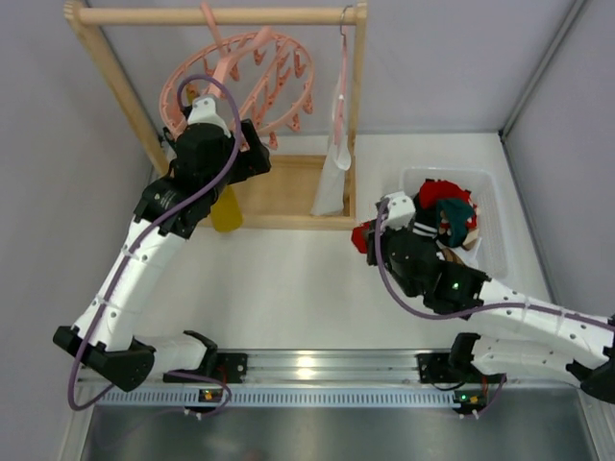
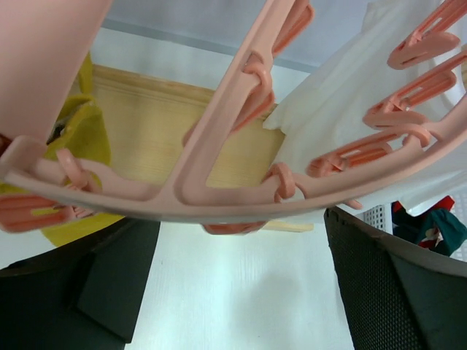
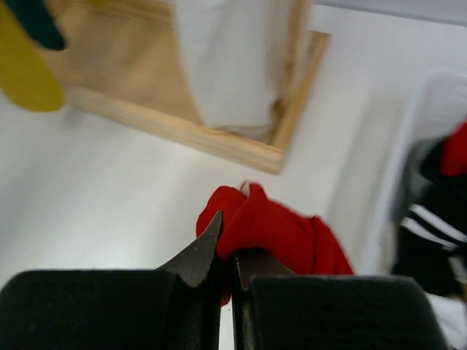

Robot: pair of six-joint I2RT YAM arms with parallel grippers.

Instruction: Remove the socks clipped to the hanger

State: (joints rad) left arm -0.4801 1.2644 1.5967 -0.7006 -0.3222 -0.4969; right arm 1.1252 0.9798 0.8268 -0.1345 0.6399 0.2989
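Left gripper [image 2: 233, 299]: we see its two dark fingers [image 2: 387, 292] standing wide apart, with nothing pinched between them. It is raised just under the hanger [image 2: 182, 197]. The pink rim and one crossbar run across the wrist view above the fingers; we cannot tell whether either finger touches the rim. Small pink pegs [image 2: 394, 117] hang along the rim.

At the left of that view a yellow sock [image 2: 80, 146] hangs by the rim. A blurred pink shape close to the lens hides its top, so we cannot tell whether a peg grips it. From above, the same sock shows below the left wrist, over the base board of the wooden rack [image 1: 216, 15].

Right gripper [image 3: 228, 255]: the jaws are closed, tips together on a fold of a red sock [image 3: 284, 233]. The sock bunches up past the fingertips. It is held over the table [image 1: 288, 288], between the near right corner of the rack's base and the bin [image 1: 492, 206]. We cannot tell whether the sock touches the table.

Outward: the white bin sits just right of the right gripper. It holds a heap of socks [image 1: 444, 197], red and dark teal, beside a black-and-white striped garment [image 3: 427, 219].

The rack stands at the far side of the table. The hanger hangs tilted from the rack's top bar, towards the left end. At the bar's right end hangs a slim pink hanger [image 1: 342, 77], and a white cloth [image 1: 334, 168] drops from it to the base board.
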